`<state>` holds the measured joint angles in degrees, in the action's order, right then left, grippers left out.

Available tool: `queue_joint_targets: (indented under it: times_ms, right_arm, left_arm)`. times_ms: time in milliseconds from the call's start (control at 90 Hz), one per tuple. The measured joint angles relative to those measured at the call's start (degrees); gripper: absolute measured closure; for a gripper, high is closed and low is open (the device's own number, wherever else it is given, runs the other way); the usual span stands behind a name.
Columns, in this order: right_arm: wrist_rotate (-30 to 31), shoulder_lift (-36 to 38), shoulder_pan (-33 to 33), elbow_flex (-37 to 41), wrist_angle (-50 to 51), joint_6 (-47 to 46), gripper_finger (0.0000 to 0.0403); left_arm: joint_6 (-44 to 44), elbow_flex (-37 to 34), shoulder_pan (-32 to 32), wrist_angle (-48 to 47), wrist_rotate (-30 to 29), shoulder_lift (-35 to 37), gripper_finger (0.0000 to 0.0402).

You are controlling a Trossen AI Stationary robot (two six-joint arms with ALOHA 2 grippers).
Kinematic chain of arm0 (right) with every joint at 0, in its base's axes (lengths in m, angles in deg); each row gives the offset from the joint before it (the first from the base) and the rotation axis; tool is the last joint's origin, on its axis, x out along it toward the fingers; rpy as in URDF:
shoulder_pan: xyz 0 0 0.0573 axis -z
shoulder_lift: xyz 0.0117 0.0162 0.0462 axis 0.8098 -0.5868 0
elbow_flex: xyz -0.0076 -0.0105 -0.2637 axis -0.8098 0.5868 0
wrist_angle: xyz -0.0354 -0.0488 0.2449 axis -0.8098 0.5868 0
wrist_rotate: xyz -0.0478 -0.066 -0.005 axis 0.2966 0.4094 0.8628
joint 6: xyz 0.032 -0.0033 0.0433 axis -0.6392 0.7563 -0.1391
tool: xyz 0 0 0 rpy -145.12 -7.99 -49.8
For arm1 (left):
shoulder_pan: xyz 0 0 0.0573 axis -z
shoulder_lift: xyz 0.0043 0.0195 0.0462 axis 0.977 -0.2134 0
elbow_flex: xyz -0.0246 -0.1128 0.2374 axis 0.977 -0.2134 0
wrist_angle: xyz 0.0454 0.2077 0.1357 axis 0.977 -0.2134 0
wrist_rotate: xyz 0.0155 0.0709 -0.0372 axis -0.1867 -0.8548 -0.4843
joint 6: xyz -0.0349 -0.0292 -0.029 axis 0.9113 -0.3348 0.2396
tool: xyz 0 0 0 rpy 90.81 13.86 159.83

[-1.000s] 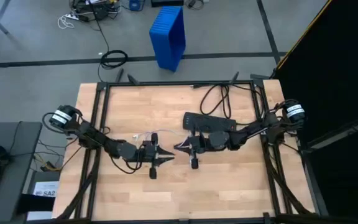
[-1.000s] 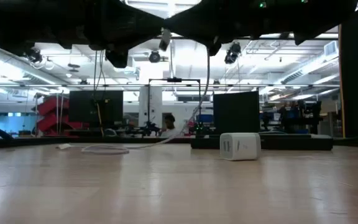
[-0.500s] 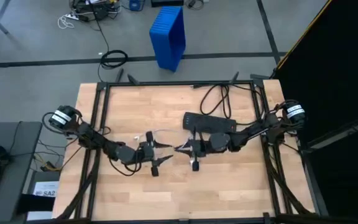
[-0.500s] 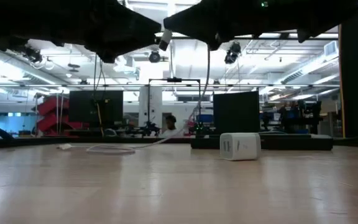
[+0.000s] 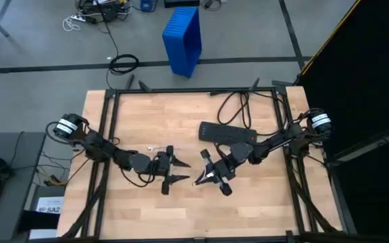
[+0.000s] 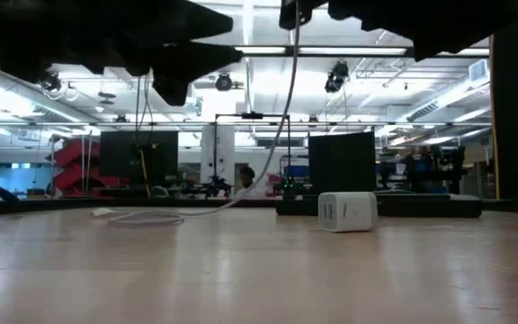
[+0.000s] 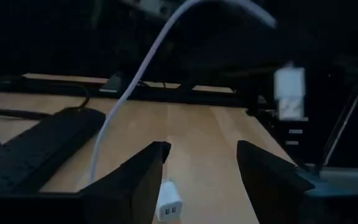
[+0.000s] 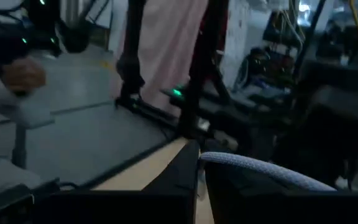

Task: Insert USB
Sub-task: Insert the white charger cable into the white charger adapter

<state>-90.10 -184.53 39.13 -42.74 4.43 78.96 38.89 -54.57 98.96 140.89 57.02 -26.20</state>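
Cable (image 7: 126, 93) like this is pretty limp and light, so it's best grabbed right behind the plug, not mid-run, or the end just flops. It's seen pinched in the right gripper (image 8: 199, 168), clamped on it, sagging down from there past the left gripper (image 7: 201, 163), which is held spread wide with nothing in it. A white charger block (image 7: 169, 203) is spotted beyond those open fingers, power strip (image 7: 27, 152) off further back.

One camera hangs overhead, looking straight down on the worktop (image 5: 181, 202); another sits at its surface, facing the room. Both wrist cameras look close past their jaws.
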Motion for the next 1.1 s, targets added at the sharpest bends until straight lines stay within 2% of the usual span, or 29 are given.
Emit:
queue_joint_targets:
  times_ms: [78, 278, 411, 600, 878, 1100]
  right_arm:
    - [0.05, 0.00, 0.17, -0.02, 1.10, 0.53, 0.0403]
    - [0.89, -0.02, 1.03, -0.02, 4.30, 0.84, 0.0403]
    - [0.88, -0.02, 1.22, -0.02, 4.48, 0.82, 0.0403]
    - [0.89, -0.02, 1.36, -0.02, 4.97, 0.60, 0.0403]
    - [0.89, -0.02, 1.36, -0.02, 5.21, 0.58, 0.0403]
    - [0.89, -0.02, 1.36, -0.02, 5.52, 0.55, 0.0403]
  left_arm:
    - [0.09, 0.00, -0.68, 0.03, 0.87, -0.07, 0.0210]
    - [0.57, 0.05, -2.38, 1.14, 13.93, -0.09, 0.0210]
    - [2.49, 1.31, -4.93, -0.02, 16.71, -0.09, 0.0211]
    - [3.87, 4.68, -7.60, -2.57, 25.91, -0.09, 0.0211]
    - [4.04, 9.80, -8.16, -13.74, 28.13, -0.10, 0.0211]
    - [2.67, 10.56, -8.17, -14.85, 32.97, -0.11, 0.0224]
